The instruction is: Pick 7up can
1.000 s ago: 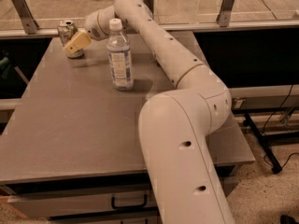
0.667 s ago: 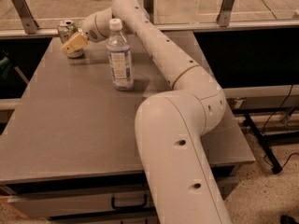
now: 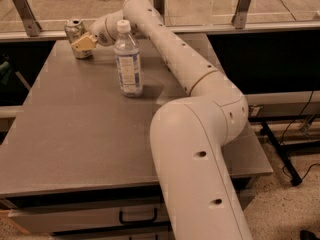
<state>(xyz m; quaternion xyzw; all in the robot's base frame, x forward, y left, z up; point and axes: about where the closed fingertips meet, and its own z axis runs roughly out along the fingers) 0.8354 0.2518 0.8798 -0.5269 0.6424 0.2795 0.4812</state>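
Observation:
The 7up can (image 3: 74, 30), small and silver with a silver top, stands upright at the far left corner of the grey table (image 3: 75, 129). My gripper (image 3: 83, 43), tan at its tip, is right against the can's lower right side and covers part of it. Whether it has hold of the can does not show. My white arm reaches from the lower right across the table to that corner.
A clear plastic water bottle (image 3: 128, 59) with a white cap stands upright just right of the gripper, close beside my forearm. A glass railing with metal posts (image 3: 25, 13) runs behind the table's far edge. A drawer handle (image 3: 137, 216) shows under the front edge.
The gripper has moved slightly farther back and in toward the can, and now overlaps its lower right side. The can has shifted slightly back and to the right, and the bottle has stayed in place.

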